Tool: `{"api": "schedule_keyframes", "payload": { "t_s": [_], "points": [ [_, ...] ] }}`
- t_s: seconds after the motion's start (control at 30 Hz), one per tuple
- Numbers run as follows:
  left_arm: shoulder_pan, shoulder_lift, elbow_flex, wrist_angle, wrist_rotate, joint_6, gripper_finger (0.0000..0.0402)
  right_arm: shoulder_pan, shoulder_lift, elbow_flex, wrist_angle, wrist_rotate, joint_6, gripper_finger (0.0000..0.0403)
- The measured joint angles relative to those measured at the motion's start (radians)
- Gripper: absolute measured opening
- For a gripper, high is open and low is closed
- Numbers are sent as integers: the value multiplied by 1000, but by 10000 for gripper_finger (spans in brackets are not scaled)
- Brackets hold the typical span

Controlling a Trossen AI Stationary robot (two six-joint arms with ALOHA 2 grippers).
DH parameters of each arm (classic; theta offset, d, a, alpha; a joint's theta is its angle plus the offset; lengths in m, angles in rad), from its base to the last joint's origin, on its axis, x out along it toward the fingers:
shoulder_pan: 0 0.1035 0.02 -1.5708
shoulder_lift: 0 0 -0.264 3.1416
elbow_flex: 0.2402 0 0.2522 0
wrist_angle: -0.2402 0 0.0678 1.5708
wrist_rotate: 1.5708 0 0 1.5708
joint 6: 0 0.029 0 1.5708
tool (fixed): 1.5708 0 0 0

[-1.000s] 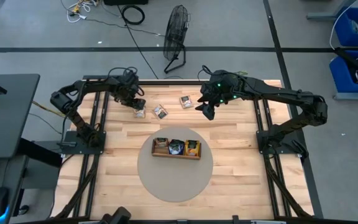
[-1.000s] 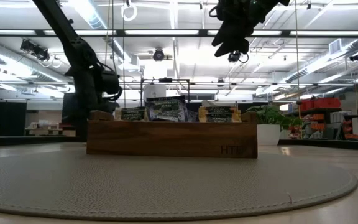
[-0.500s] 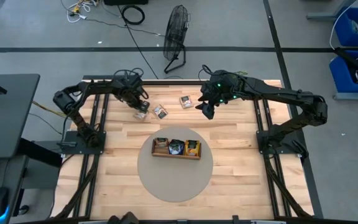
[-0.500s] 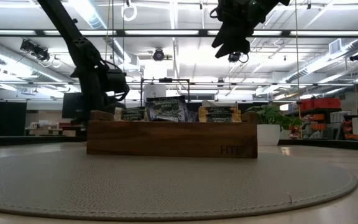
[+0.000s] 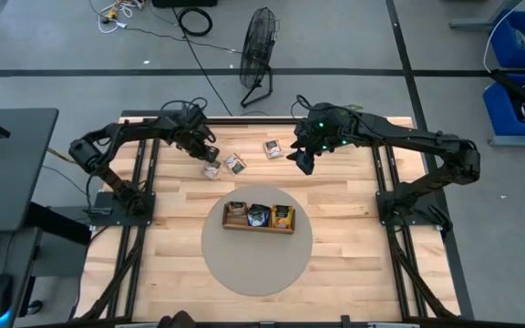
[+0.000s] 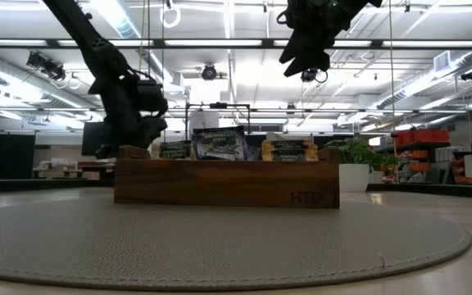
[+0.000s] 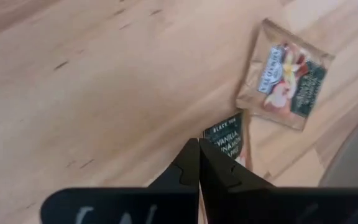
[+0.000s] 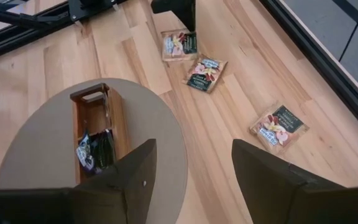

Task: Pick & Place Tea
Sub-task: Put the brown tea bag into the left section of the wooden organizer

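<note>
Left gripper [image 7: 198, 163] pinches the small white-and-brown square tea packet [image 7: 227, 142]; lift straight, clear its neighbour packet [image 7: 284, 76]. Right gripper [image 8: 191, 177] hangs spread; carry to wooden compartment tray [image 5: 235, 225].

tan-and-dark tea packets [image 8: 277, 127], brown tray [image 8: 94, 122], seemingly grey mat [image 8: 48, 140].

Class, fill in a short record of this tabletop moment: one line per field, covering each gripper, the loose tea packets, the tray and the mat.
left gripper: shut, holding a packet just above the table
right gripper: open, raised, holding nothing
loose packets: two on bare wood
tray: on the round mat, packets inside
</note>
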Motion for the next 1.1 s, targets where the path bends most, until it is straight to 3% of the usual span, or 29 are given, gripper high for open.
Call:
{"api": "schedule_keyframes", "payload": {
  "t_s": [0.63,1.1],
  "points": [
    [-22,-227,2,-32,40,-17,0,0,0,0,0,3,-4,217],
    [-231,-348,3,77,24,-136,0,0,0,0,-1,3,-4,217]
  ]
}}
